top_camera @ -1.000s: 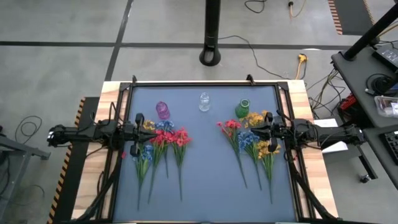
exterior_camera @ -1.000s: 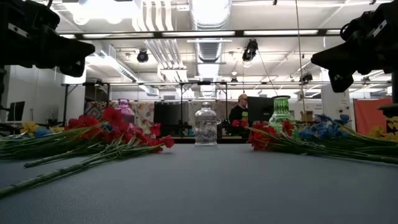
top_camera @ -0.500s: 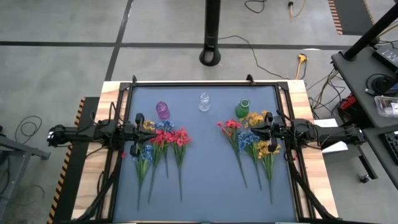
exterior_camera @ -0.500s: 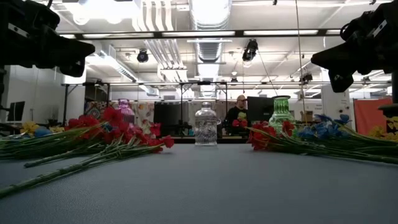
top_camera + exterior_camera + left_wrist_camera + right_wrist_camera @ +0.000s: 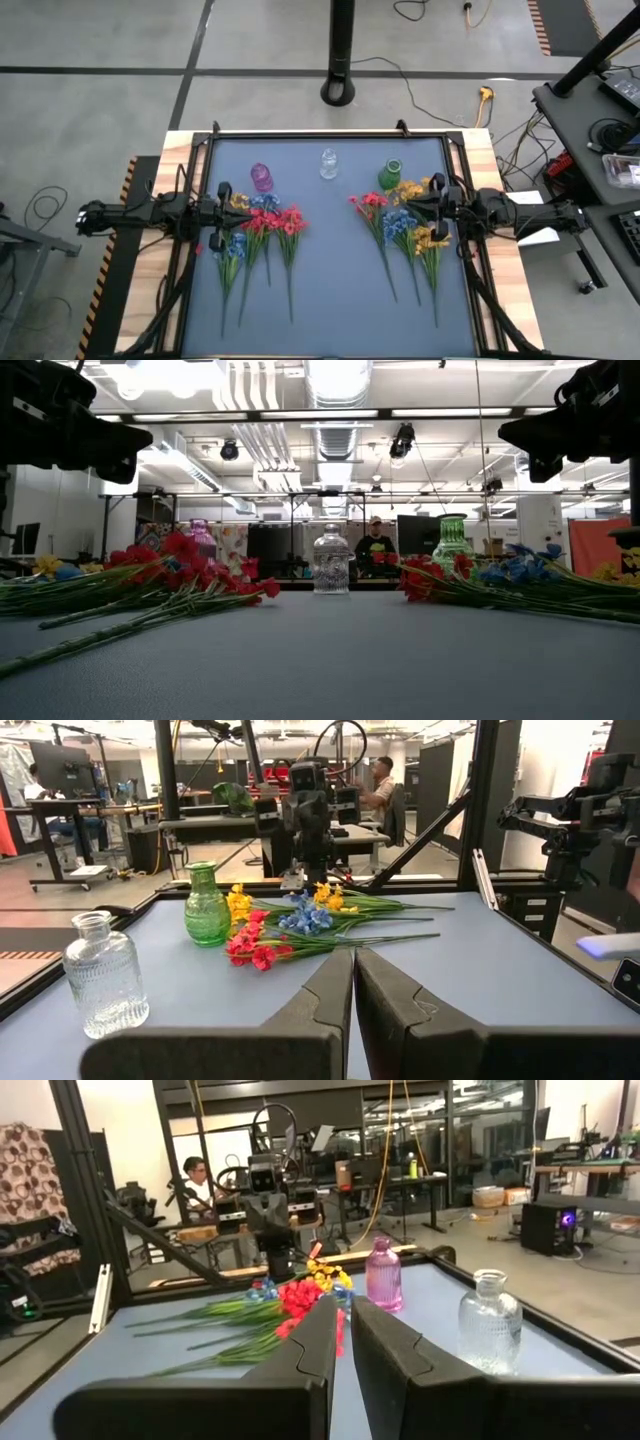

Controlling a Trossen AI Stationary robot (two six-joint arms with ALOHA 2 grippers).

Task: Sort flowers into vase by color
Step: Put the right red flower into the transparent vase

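A blue-grey table (image 5: 330,300) with light wooden side edges carries three small vases in a row: a purple vase (image 5: 262,177), a clear glass vase (image 5: 329,163) and a green vase (image 5: 390,175). Beside the left gripper (image 5: 222,214) lies one bunch of flowers (image 5: 255,235); beside the right gripper (image 5: 436,210) lies a second bunch (image 5: 405,230), stems trailing away from the vases.

Overhead looks straight down, low camera skims the tabletop, and wrist cameras face each other across the flowers (image 5: 265,225).
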